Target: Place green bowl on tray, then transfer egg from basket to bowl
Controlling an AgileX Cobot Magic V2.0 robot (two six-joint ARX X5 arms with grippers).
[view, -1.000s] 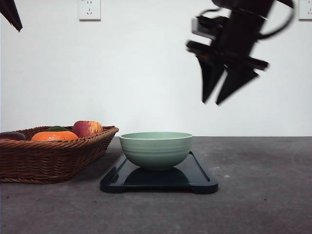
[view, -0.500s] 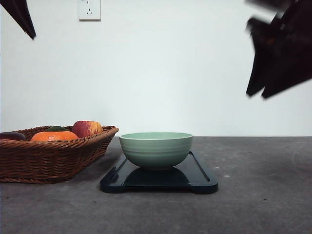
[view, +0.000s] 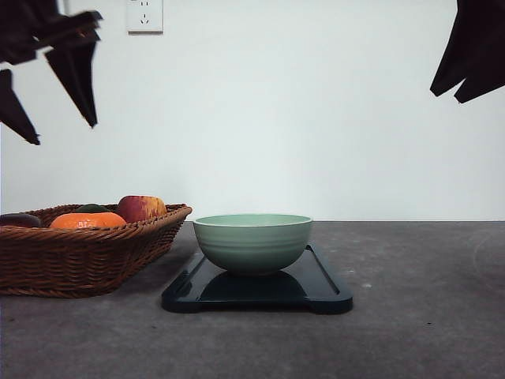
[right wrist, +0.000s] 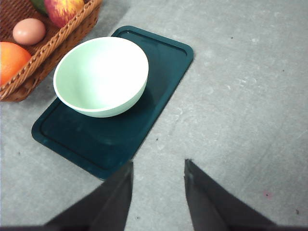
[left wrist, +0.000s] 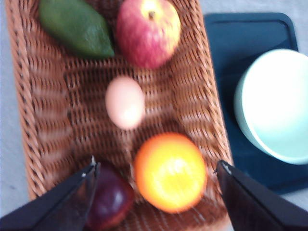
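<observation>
**Bowl placed; left arm now over basket**

Within the last second the right gripper [view: 465, 83] has withdrawn up and to the right, empty, fingers parted. The left gripper [view: 51, 99] has descended, jaws spread wide.

The round pale sage-green bowl [view: 252, 242] sits on the glossy dark rectangular tray [view: 327, 296]. The pale egg [left wrist: 124, 102] lies mid-floor in the brown woven wicker basket [left wrist: 192, 91]. Judgement: placement done, egg transfer beginning.
</observation>
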